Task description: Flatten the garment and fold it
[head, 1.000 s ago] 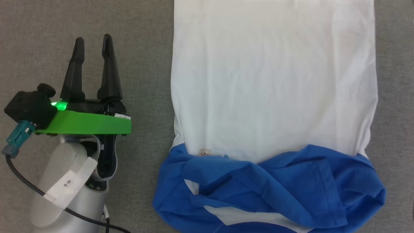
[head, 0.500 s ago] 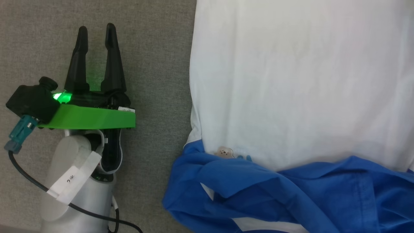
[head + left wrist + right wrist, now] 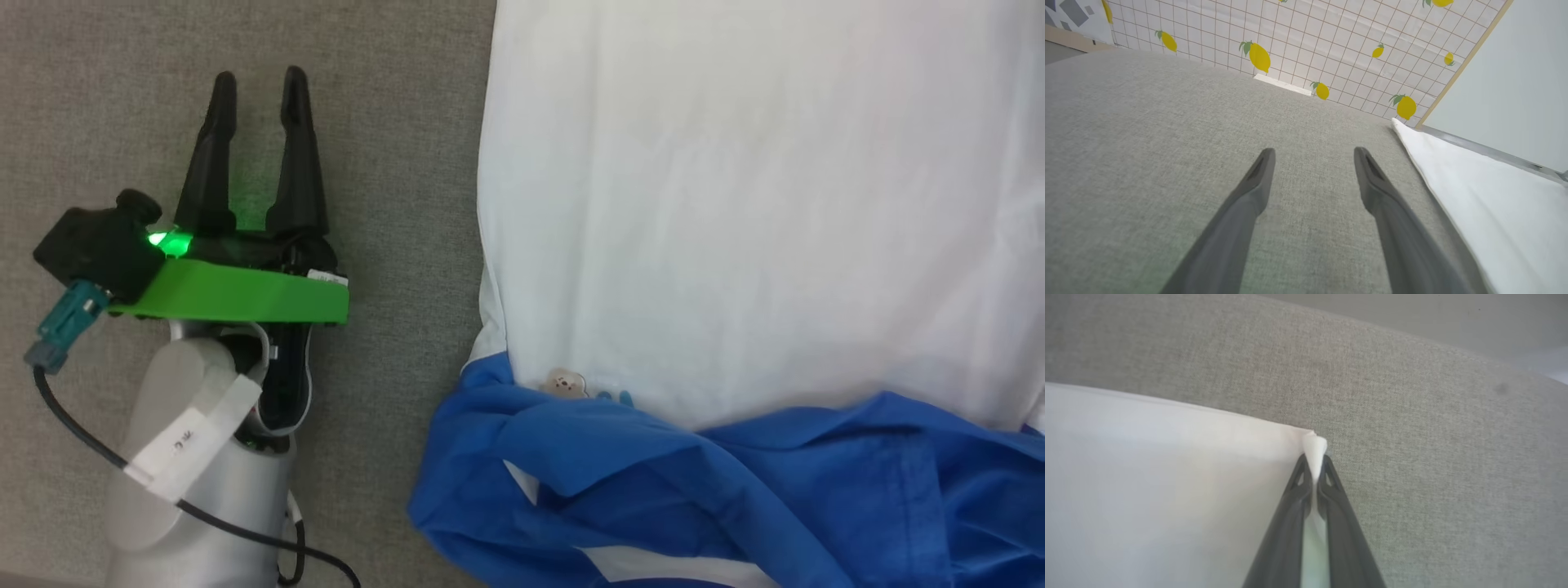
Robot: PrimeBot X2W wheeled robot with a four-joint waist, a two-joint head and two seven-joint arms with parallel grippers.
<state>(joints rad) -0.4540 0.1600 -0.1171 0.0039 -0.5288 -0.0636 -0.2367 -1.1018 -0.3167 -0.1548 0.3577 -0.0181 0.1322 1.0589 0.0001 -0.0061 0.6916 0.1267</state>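
Along the bottom edge of the head view, bunching blue sleeves (image 3: 694, 490) of the shirt (image 3: 735, 204) across each other, below a bear patch (image 3: 565, 382). At upper left, holding the left gripper (image 3: 260, 77) spread wide and empty over grey cover (image 3: 392, 122), clear of the shirt. Higher up, lying flat and white toward the top edge. At centre of the right wrist view, clamping the right gripper (image 3: 1314, 459) tight on a white shirt corner, puckering it past the tips.
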